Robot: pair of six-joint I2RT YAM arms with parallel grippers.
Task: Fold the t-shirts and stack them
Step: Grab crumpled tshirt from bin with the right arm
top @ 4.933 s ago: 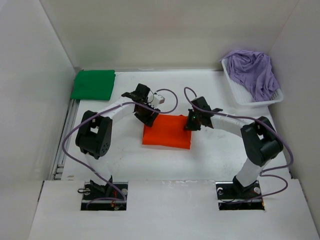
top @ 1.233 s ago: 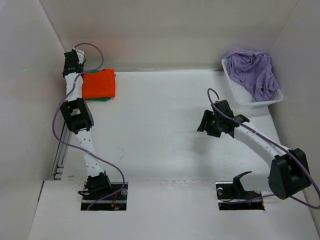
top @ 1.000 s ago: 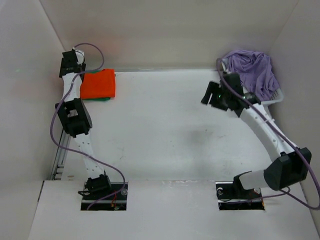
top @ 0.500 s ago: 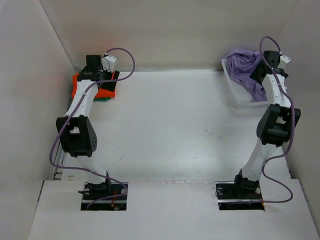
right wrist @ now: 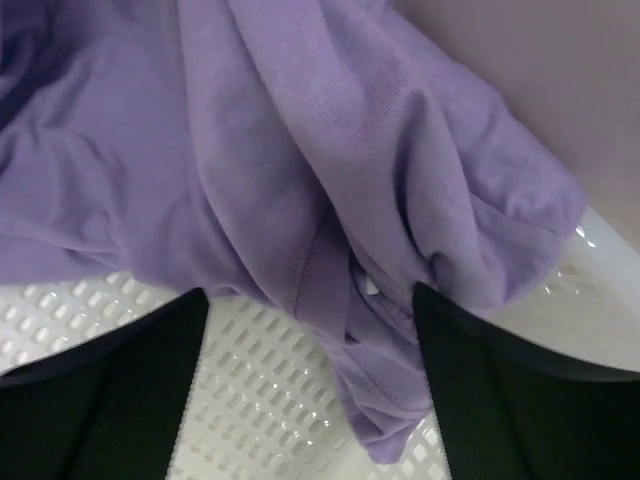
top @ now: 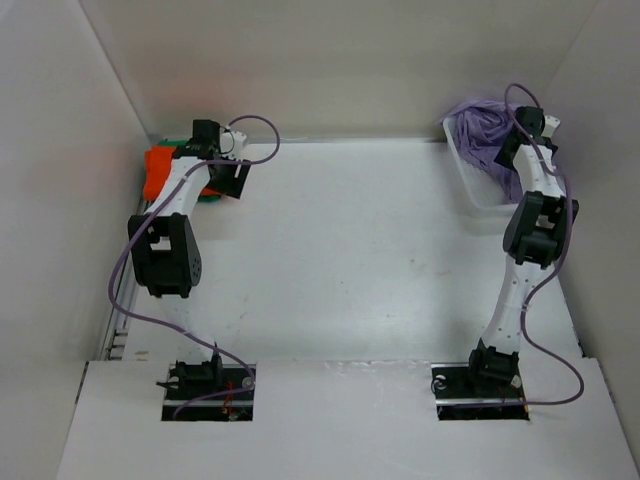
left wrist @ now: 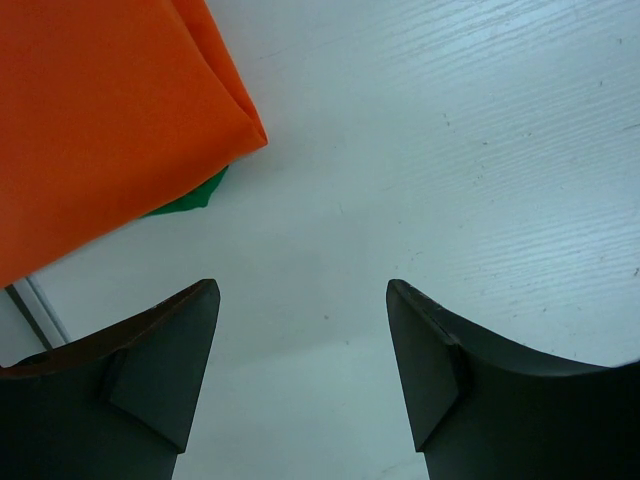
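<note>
Stacked folded, far left of basket (right wrist: 260, 390): orange shirt (left wrist: 100, 120) over green shirt (left wrist: 185, 198). Remaining: lavender shirt (right wrist: 250, 150), crumpled inside basket. Left jaws and right jaws released, empty.

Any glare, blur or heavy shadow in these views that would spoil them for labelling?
Top external: soft even light, only faint shadows on the table, nothing blurred. Left wrist: orange shirt and table grain sharp; left gripper dark, little detail. Right wrist: purple shirt in focus, small glints on the basket rim, right gripper almost black.
</note>
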